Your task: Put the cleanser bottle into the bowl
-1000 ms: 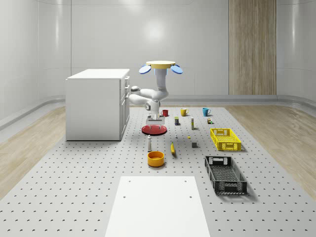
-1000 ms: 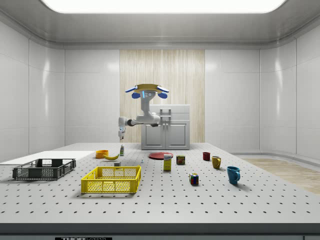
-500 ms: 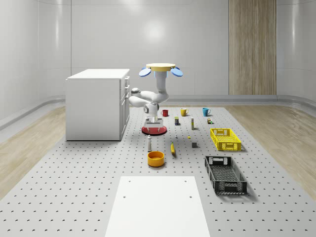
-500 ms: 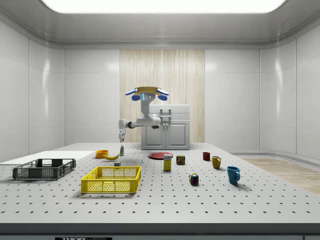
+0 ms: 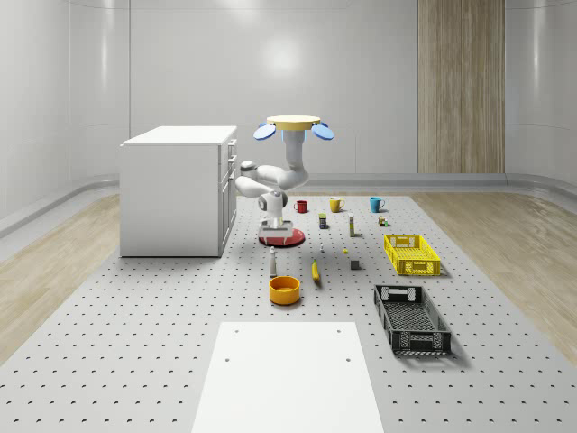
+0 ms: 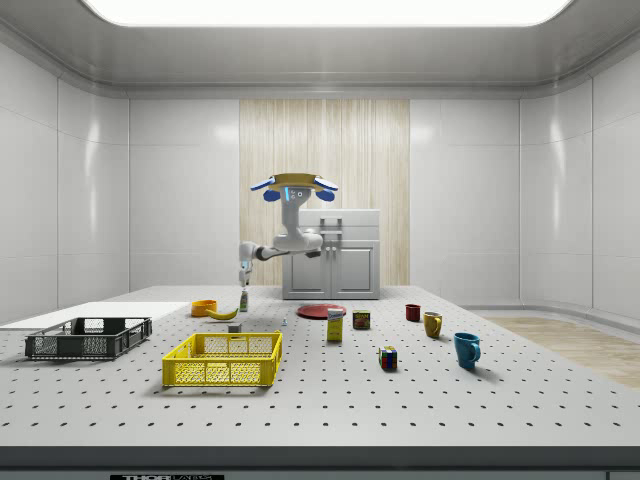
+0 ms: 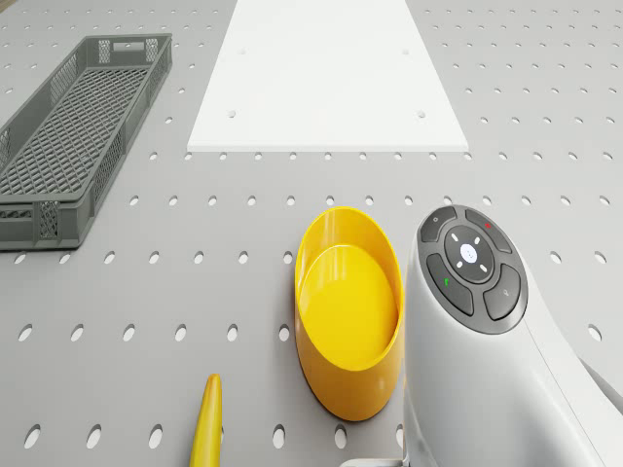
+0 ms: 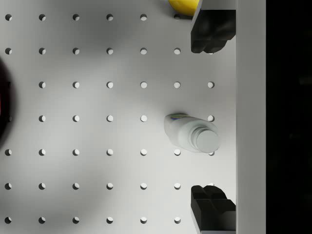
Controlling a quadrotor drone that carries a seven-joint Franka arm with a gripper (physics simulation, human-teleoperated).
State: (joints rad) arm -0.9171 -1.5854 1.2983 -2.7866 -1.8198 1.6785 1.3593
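White plastic, capped in grey: the cleanser bottle (image 8: 191,134) stands upright on the perforated worktop (image 8: 97,146). In the wrist view it sits between my two black fingertips (image 8: 213,30), clear of both. My pincer (image 8: 213,119) is spread wide open, pointing straight down at the bottle and holding nothing.

In the whole-scene view, the bottle (image 5: 272,262) stands on the worktop (image 5: 135,325) just behind the yellow bowl (image 5: 284,290), apart from it. My pincer (image 5: 271,230) hangs above the bottle with a visible gap. The side view confirms this: pincer (image 6: 243,278) directly over the bottle (image 6: 243,300), not touching it.

My drone body (image 5: 293,124) hovers in the air above the worktop, behind the bottle and roughly over the red plate (image 5: 287,237), with the white cabinet (image 5: 176,189) beside it. The arm reaches forward and down from there.

The bowl (image 7: 348,309) lies empty in the drone view, with a banana (image 7: 205,424) near it.
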